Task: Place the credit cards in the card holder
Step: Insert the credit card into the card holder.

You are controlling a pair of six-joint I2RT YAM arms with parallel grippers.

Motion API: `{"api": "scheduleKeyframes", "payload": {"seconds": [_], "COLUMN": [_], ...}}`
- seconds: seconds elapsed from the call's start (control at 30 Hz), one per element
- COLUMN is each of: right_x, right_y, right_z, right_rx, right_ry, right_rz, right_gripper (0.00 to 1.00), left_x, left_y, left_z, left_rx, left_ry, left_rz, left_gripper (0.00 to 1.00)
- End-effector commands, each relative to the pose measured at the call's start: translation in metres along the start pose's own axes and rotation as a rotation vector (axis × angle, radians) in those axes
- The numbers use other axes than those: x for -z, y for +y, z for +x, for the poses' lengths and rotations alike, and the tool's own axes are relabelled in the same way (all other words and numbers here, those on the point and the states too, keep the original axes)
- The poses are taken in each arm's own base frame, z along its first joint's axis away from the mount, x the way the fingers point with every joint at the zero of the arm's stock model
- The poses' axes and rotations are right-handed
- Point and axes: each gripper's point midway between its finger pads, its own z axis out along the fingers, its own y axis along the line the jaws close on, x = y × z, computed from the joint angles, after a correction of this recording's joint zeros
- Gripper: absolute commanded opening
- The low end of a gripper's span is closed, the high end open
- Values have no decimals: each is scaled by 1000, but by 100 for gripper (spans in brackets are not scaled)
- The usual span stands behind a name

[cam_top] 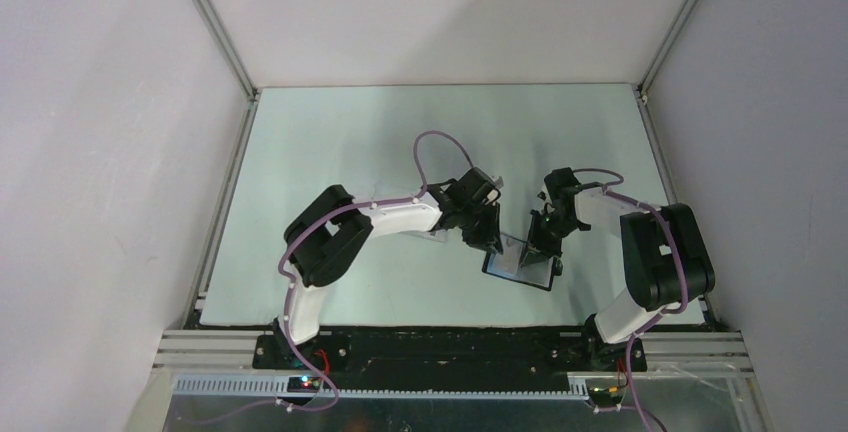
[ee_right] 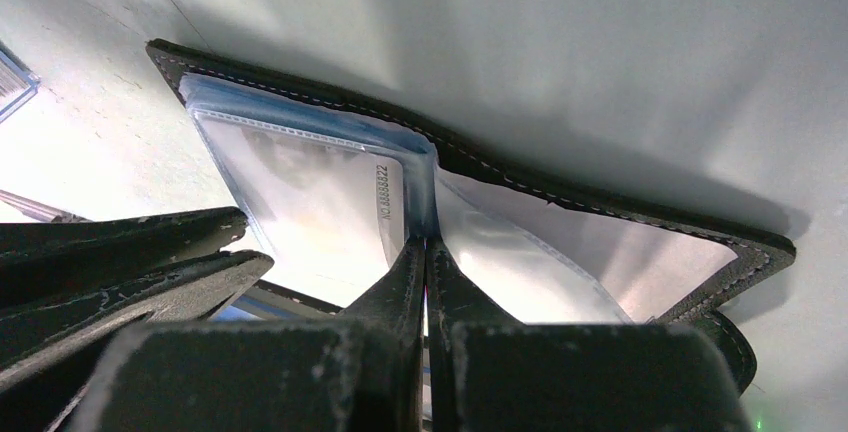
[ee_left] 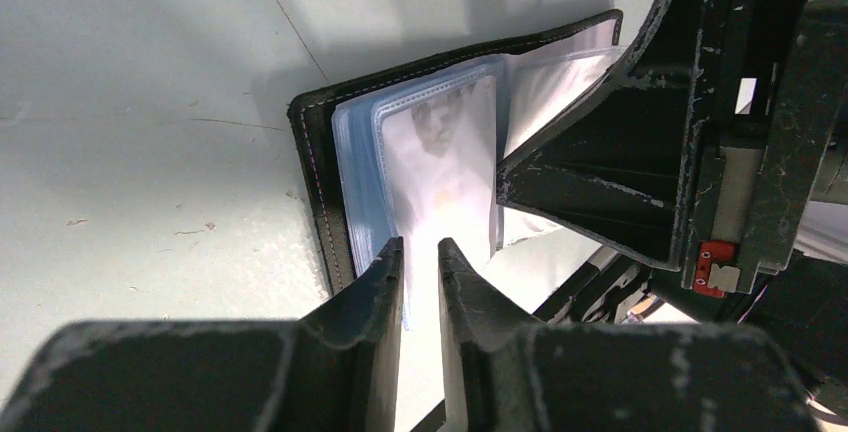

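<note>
The black card holder (cam_top: 518,270) lies open on the table between the two arms, its pale blue clear sleeves (ee_left: 360,172) fanned upward. A whitish credit card (ee_left: 440,172) sits in the top sleeve and reaches toward my left gripper (ee_left: 420,247). That gripper's fingers stand a narrow gap apart just over the card's near end, with nothing pinched between them. My right gripper (ee_right: 427,244) is shut, its tips pressed into the fold between the sleeves (ee_right: 520,252). A printed number shows on the card (ee_right: 320,202) in the right wrist view.
The corner of a clear plastic box (ee_right: 12,82) shows at the left edge of the right wrist view. The left gripper's fingers (ee_right: 130,252) cross close beside the right gripper. Metal rails (cam_top: 225,202) run along the table's sides.
</note>
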Motion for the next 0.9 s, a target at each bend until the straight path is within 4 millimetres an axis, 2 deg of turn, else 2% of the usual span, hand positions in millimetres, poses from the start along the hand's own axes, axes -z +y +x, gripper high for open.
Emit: {"api": "scheduleKeyframes", "payload": {"seconds": [0.0,0.33,0.7,0.87], "right_x": [-5,9,23,28], "right_y": [5,14,21,21], "right_z": [3,-3,-9,-12], "right_rx": [35,44,40,37], "right_ry": [12,-27,-71,-90], "right_rz": [-12,-43,-84,-89], "right_gripper": [0,0,0,0], "left_x": [18,23,33,31], "left_y": [-49,-73,-93,-97], "left_z": [-15,-14,-15,-13], "left_rx": [-78,-53,-57,-51], "left_ry": [-47,-55,-70,-49], "left_rz": [131,272,369,400], "left_gripper": [21,21,21,22]}}
